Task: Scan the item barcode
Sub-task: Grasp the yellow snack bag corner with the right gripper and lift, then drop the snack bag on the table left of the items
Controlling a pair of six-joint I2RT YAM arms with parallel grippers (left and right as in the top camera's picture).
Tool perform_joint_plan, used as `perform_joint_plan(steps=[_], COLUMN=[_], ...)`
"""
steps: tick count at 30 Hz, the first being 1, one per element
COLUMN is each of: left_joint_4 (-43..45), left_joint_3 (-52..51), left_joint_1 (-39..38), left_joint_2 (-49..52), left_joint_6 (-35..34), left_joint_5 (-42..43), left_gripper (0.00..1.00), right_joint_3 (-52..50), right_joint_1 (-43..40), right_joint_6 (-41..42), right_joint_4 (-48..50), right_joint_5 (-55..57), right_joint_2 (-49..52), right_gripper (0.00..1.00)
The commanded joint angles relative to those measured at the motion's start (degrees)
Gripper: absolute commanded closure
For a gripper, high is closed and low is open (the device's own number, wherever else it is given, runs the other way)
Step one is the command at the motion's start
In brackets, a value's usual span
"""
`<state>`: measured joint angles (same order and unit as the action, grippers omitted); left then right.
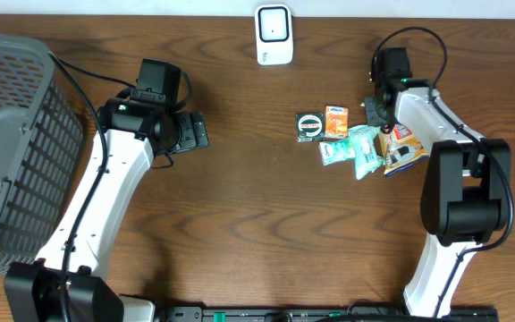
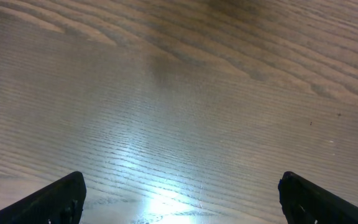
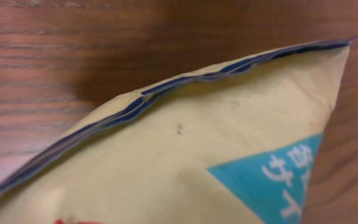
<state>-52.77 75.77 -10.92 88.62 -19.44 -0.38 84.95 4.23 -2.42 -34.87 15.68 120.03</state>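
The left gripper [image 1: 195, 132] hung over bare table [image 1: 257, 233], its jaws wide apart with nothing between them. The right gripper [image 1: 381, 114] sat at the top edge of a yellow bag [image 1: 402, 150], the rightmost in a cluster of packets [image 1: 347, 143]. Its wrist camera showed only the bag's blue-trimmed seam, so I could not tell whether the jaws were closed on it. A white scanner [image 1: 274, 34] stood at the far edge, well apart; a grey basket [image 1: 7, 134] sat at the left.
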Motion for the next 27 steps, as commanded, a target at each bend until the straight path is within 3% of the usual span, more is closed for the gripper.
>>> perform_joint_plan(steps=[1,5,8,11,16,19,27], left_joint_4=[-0.3,-0.3,-0.3,-0.3,-0.3,-0.3,-0.3], left_joint_3=[0.3,0.3,0.3,0.3,0.3,0.3,0.3], left_joint_1=[0.3,0.3,0.3,0.3,0.3,0.3,0.3], left_joint_2=[0.1,0.1,0.1,0.1,0.1,0.1,0.1], left_joint_6=[0.3,0.3,0.3,0.3,0.3,0.3,0.3], left_joint_5=[-0.7,-0.7,-0.7,-0.7,-0.7,-0.7,-0.7], left_gripper=[0.02,0.02,0.02,0.02,0.02,0.02,0.02], right_joint_3=[5.5,9.3,9.8,9.8,9.8,9.7,3.5], right_joint_1=[-0.7,-2.7,-4.9,-7.9,-11.1,-11.2,-3.7], right_joint_6=[2.6,2.6,3.2,5.4,7.7,7.7,6.3], right_joint_4=[-3.2,-6.6,-7.5,-7.5,-7.6,-8.7,-6.4], right_joint_5=[-9.5,-25.5,-39.8,-56.5,-75.1,-81.9,-84.6], right_joint_2=[-4.4,-5.3,-5.3,-5.3,-5.3,-5.3,-5.3], right_gripper=[0.87,0.83,0.85,0.94,0.93,0.94,0.96])
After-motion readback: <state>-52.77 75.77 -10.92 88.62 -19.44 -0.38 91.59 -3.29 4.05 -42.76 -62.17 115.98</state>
